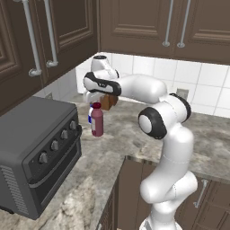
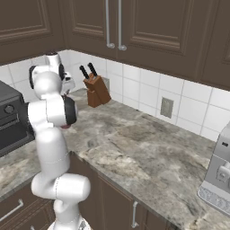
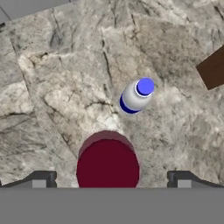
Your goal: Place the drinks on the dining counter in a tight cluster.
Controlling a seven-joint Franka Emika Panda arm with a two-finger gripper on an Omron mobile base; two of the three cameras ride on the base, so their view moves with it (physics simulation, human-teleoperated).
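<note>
straddling maroon bottle (image 3: 108, 159), jaws wide open (hand view reveals white bottle (image 3: 135, 96)).

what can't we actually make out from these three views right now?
- Small white plastic bottle with blue cap: in the left base view, mostly hidden behind the taller maroon bottle with maroon cap.
- Maroon bottle's lower body: hand view looks down on its cap, between the open hand's fingertips; near side hidden by the gripper's grey body.
- Brown wooden knife block: mostly hidden by the arm in the left base view.
</note>
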